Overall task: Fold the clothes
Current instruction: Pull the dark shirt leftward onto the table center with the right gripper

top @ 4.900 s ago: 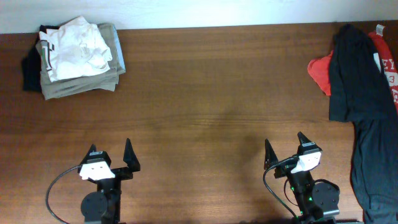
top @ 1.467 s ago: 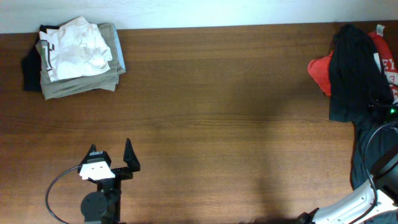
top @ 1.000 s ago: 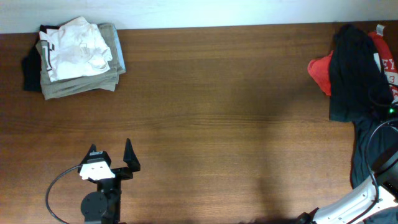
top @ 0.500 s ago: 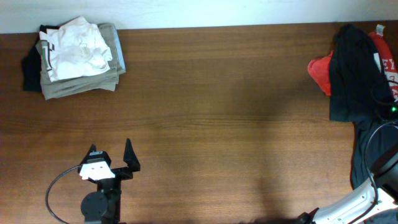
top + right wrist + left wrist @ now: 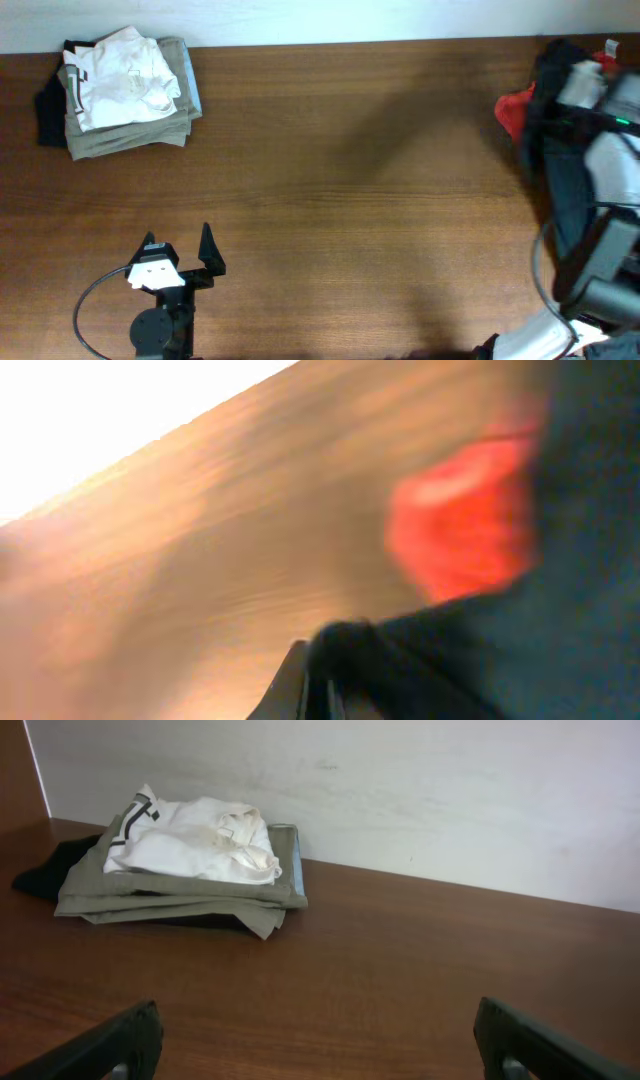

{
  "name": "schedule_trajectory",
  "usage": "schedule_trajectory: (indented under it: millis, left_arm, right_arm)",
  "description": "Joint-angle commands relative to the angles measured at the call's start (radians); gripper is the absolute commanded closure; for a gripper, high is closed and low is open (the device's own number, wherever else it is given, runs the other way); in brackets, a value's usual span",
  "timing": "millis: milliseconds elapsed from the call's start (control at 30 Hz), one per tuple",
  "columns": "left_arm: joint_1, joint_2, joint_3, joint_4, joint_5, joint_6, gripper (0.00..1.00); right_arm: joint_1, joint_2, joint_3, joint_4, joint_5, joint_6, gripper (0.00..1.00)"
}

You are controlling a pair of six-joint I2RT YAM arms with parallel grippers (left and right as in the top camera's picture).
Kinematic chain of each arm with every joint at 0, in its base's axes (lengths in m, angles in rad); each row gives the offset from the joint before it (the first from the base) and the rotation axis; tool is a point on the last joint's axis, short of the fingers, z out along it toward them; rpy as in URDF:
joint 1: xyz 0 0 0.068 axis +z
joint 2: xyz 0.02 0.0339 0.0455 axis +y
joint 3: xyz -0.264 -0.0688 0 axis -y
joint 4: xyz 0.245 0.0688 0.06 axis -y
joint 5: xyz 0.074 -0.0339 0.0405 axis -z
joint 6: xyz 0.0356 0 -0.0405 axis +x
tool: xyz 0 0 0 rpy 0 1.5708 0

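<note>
The clothes, a black T-shirt (image 5: 562,185), lie bunched at the table's right edge; in the right wrist view the black T-shirt (image 5: 560,630) fills the lower right. My right gripper (image 5: 557,100) is over its upper part, blurred by motion. In its own view the right gripper (image 5: 335,670) is shut on a fold of the black fabric. My left gripper (image 5: 178,240) rests near the front left edge, open and holding nothing. From the left wrist, the left gripper (image 5: 322,1050) shows its fingertips (image 5: 130,1040) far apart over bare wood.
A red T-shirt (image 5: 512,112) lies partly under the black one, and the red T-shirt (image 5: 460,525) also shows in the right wrist view. A folded stack of white and khaki garments (image 5: 125,90) sits at the back left, near the wall (image 5: 420,790).
My right arm has swung in over the black T-shirt and its jaws have closed on the fabric. The shirt's upper part has shifted. The left arm has not moved.
</note>
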Motion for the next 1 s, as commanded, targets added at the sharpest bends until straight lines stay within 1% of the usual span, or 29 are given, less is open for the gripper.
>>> schedule_trajectory:
  millis: [0,33,100,133,167,200,233,300,333,367,400,433,500,533,567,633,667,700,733,767,800,833,867,900,933,967]
  left_arm:
    - [-0.002,-0.005,-0.004,0.0,-0.008,-0.008,0.01]
    - [-0.003,-0.005,-0.004,0.0,-0.008,-0.008,0.01]
    - [-0.002,-0.005,-0.004,0.0,-0.008,-0.008,0.01]
    - [-0.002,-0.005,-0.004,0.0,-0.008,-0.008,0.01]
    - [-0.002,-0.005,-0.004,0.0,-0.008,-0.008,0.01]
    - [-0.002,-0.005,-0.004,0.0,-0.008,-0.008,0.01]
    - [-0.002,-0.005,-0.004,0.0,-0.008,-0.008,0.01]
    - [-0.002,-0.005,-0.004,0.0,-0.008,-0.008,0.01]
    - [-0.002,-0.005,-0.004,0.0,-0.008,-0.008,0.01]
    - [-0.002,-0.005,-0.004,0.0,-0.008,-0.008,0.01]
    - [-0.003,-0.005,-0.004,0.0,-0.008,-0.008,0.01]
    - [-0.002,-0.005,-0.004,0.0,-0.008,-0.008,0.01]
    - [-0.003,-0.005,-0.004,0.0,-0.008,-0.008,0.01]
    - [-0.003,-0.005,-0.004,0.0,-0.008,-0.008,0.01]
    - [-0.002,-0.005,-0.004,0.0,-0.008,-0.008,0.01]
    - [-0.002,-0.005,-0.004,0.0,-0.008,-0.008,0.01]
    - [-0.002,-0.005,-0.004,0.0,-0.008,-0.008,0.01]
    - [-0.002,-0.005,-0.004,0.0,-0.008,-0.008,0.01]
    - [-0.002,-0.005,-0.004,0.0,-0.008,-0.008,0.01]
    - [-0.002,-0.005,-0.004,0.0,-0.008,-0.008,0.01]
    - [-0.002,-0.005,-0.004,0.0,-0.008,-0.008,0.01]
    - [-0.002,-0.005,-0.004,0.0,-0.008,-0.008,0.01]
    - [-0.003,-0.005,-0.004,0.0,-0.008,-0.008,0.01]
    - [-0.002,-0.005,-0.004,0.0,-0.008,-0.008,0.01]
    - [-0.002,-0.005,-0.004,0.0,-0.008,-0.008,0.01]
    - [-0.003,-0.005,-0.004,0.0,-0.008,-0.008,0.01]
  right_arm:
    - [0.291,-0.015,0.013,0.034,-0.039,0.063,0.96]
    - [0.377,-0.015,0.013,0.048,-0.04,0.085,0.96]
    - [0.6,-0.014,0.013,0.077,-0.039,0.124,0.96]
    - [0.736,-0.014,0.013,0.093,-0.024,0.167,0.96]
    - [0.832,-0.013,0.013,0.106,-0.024,0.206,0.96]
    - [0.912,-0.013,0.013,0.108,-0.006,0.206,0.96]
    - [1.017,-0.013,0.013,0.106,0.039,0.242,0.96]
    - [1.111,-0.013,0.013,0.109,0.053,0.27,0.95]
    - [1.136,-0.013,0.013,0.108,0.087,0.269,0.65]
    - [1.14,-0.014,0.014,0.109,0.122,0.277,0.54]
    - [1.121,-0.015,0.021,0.108,0.125,0.284,0.33]
    - [1.092,-0.018,0.035,0.092,0.122,0.285,0.33]
    - [0.953,-0.041,0.116,-0.063,0.123,0.287,0.11]
    - [0.875,-0.043,0.158,-0.17,0.123,0.287,0.01]
    - [0.79,-0.043,0.188,-0.275,0.122,0.287,0.01]
    - [0.678,-0.043,0.192,-0.412,0.106,0.287,0.01]
    - [0.613,-0.043,0.188,-0.525,0.104,0.285,0.01]
    - [0.542,-0.043,0.173,-0.662,0.105,0.241,0.01]
    - [0.523,-0.043,0.159,-0.722,0.119,0.242,0.01]
    - [0.521,-0.043,0.14,-0.767,0.135,0.242,0.01]
    - [0.528,-0.043,0.096,-0.807,0.165,0.242,0.07]
    - [0.539,-0.043,0.025,-0.808,0.195,0.254,0.28]
    - [0.539,-0.043,-0.026,-0.793,0.198,0.265,0.44]
    - [0.538,-0.043,-0.064,-0.793,0.21,0.265,0.92]
    - [0.538,-0.043,-0.117,-0.786,0.262,0.295,0.96]
    - [0.538,-0.043,-0.152,-0.767,0.303,0.324,0.96]
